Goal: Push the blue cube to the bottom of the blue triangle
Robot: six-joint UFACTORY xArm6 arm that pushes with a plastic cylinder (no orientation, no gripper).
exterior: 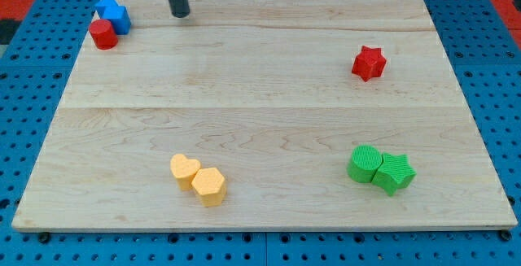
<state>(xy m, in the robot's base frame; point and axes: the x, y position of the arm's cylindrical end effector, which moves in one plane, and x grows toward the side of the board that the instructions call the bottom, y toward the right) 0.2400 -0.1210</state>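
Two blue blocks touch at the board's top left corner. The upper left one looks like the blue triangle (105,6). The lower right one looks like the blue cube (120,19). A red cylinder (103,35) sits against them, just below and to the left of the cube. My tip (180,15) rests on the board near the top edge, to the right of the blue cube with a gap between them.
A red star (368,63) lies at the right. A green cylinder (365,163) and a green star (395,173) touch at the bottom right. A yellow heart (184,169) and a yellow hexagon (209,186) touch at the bottom centre-left. The wooden board (260,103) lies on a blue pegboard.
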